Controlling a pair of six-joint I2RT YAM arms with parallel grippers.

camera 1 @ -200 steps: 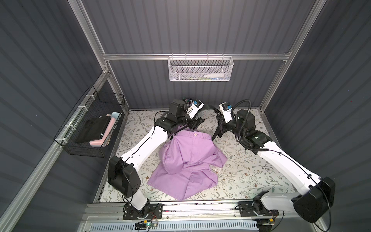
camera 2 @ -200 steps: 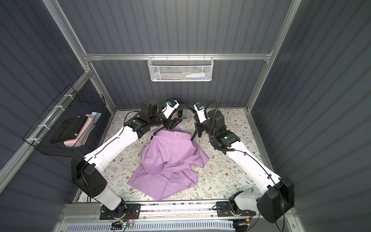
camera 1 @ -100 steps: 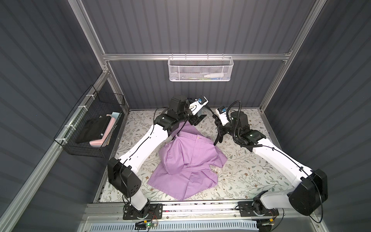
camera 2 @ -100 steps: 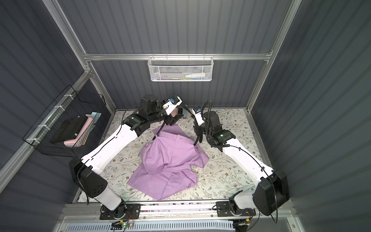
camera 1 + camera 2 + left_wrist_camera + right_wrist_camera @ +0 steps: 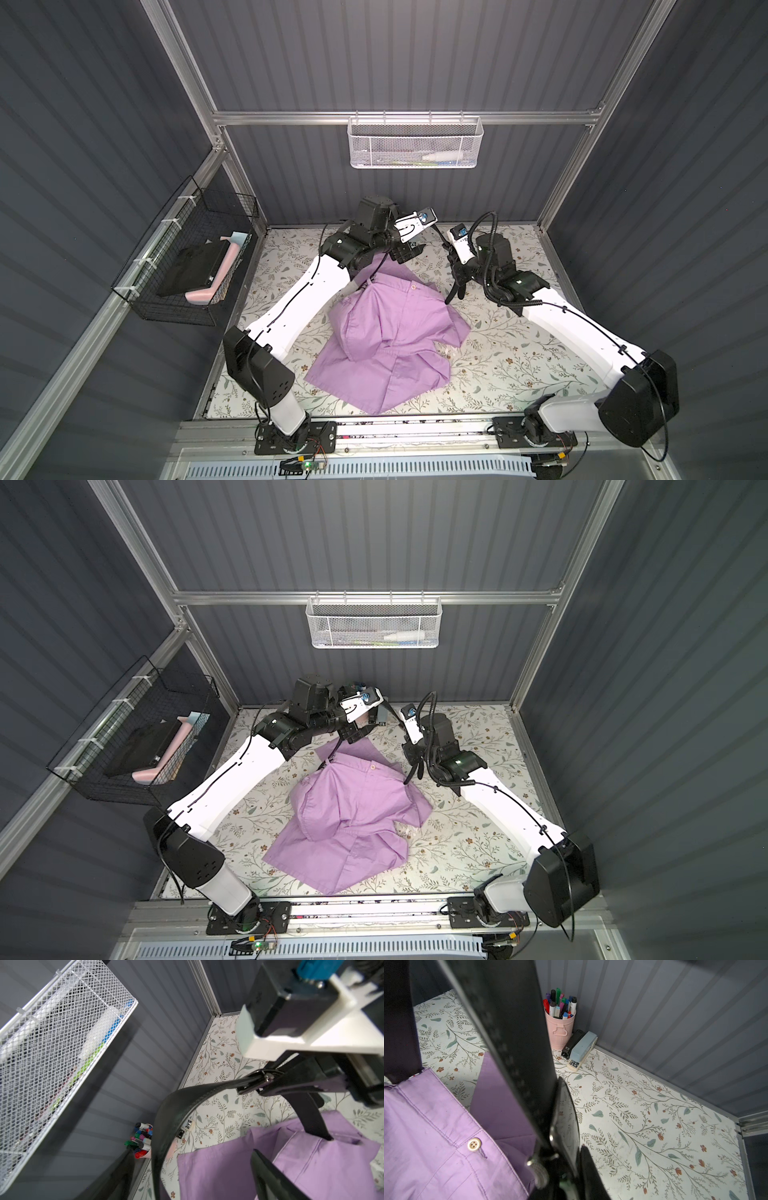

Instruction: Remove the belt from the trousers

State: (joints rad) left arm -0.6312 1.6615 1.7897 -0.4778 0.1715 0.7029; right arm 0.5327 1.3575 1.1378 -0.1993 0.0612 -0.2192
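Observation:
The lilac trousers (image 5: 386, 332) (image 5: 345, 812) lie crumpled mid-table, with their button (image 5: 474, 1144) showing. My right gripper (image 5: 457, 274) (image 5: 411, 754) (image 5: 566, 1167) hovers over the waistband's right end and is shut on the buckle end of the black belt (image 5: 176, 1105) (image 5: 508, 1043). From the buckle the strap arches across and passes loosely between the wide-apart fingers of my left gripper (image 5: 409, 254) (image 5: 361, 731) (image 5: 191, 1157), which is open. Another stretch of belt (image 5: 454, 291) drops from the right gripper (image 5: 276, 1084) to the trousers (image 5: 228, 1167).
A pink cup of markers (image 5: 562, 1028) and a stapler (image 5: 579, 1049) stand against the back wall. A white mesh basket (image 5: 415, 141) hangs on that wall. A black wire basket (image 5: 187, 257) hangs on the left wall.
My left gripper's jaws have spread wider around the belt and it has risen slightly. The right arm has come down a little, still gripping the buckle end.

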